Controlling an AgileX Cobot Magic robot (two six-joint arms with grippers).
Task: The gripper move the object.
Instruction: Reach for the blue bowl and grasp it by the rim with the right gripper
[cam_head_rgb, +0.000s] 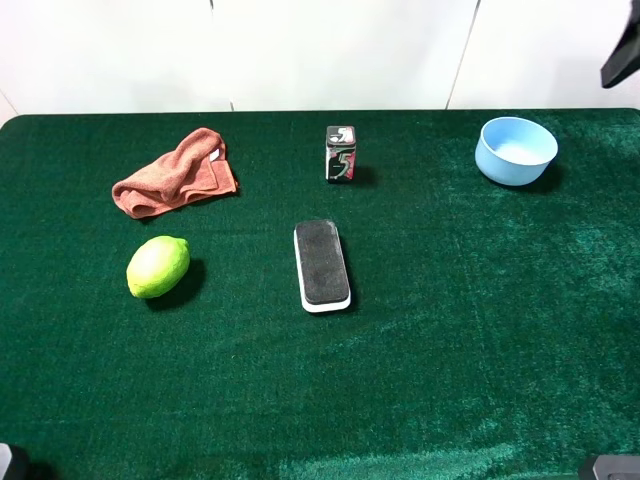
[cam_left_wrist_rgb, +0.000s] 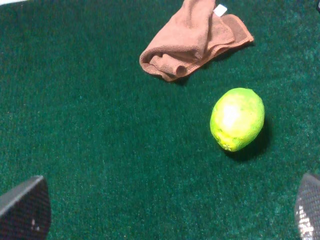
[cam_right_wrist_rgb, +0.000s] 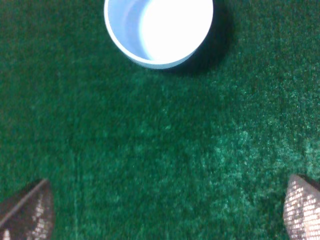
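Observation:
The light blue bowl (cam_head_rgb: 516, 150) stands upright and empty at the table's back right. In the right wrist view the bowl (cam_right_wrist_rgb: 158, 27) lies ahead of my right gripper (cam_right_wrist_rgb: 165, 215). The gripper is open, with its fingertips (cam_right_wrist_rgb: 27, 212) wide apart above bare cloth, and it is well short of the bowl. My left gripper (cam_left_wrist_rgb: 167, 215) is open and empty over the cloth, with the lime (cam_left_wrist_rgb: 237, 118) ahead of it. In the exterior high view only a dark piece of arm (cam_head_rgb: 622, 52) shows at the top right edge.
On the green cloth table (cam_head_rgb: 480, 330) lie a yellow-green lime (cam_head_rgb: 157, 266) at the left, a crumpled orange-brown cloth (cam_head_rgb: 175, 172) behind it, a black-and-white eraser block (cam_head_rgb: 321, 264) in the middle and a small dark box (cam_head_rgb: 340, 153) at the back.

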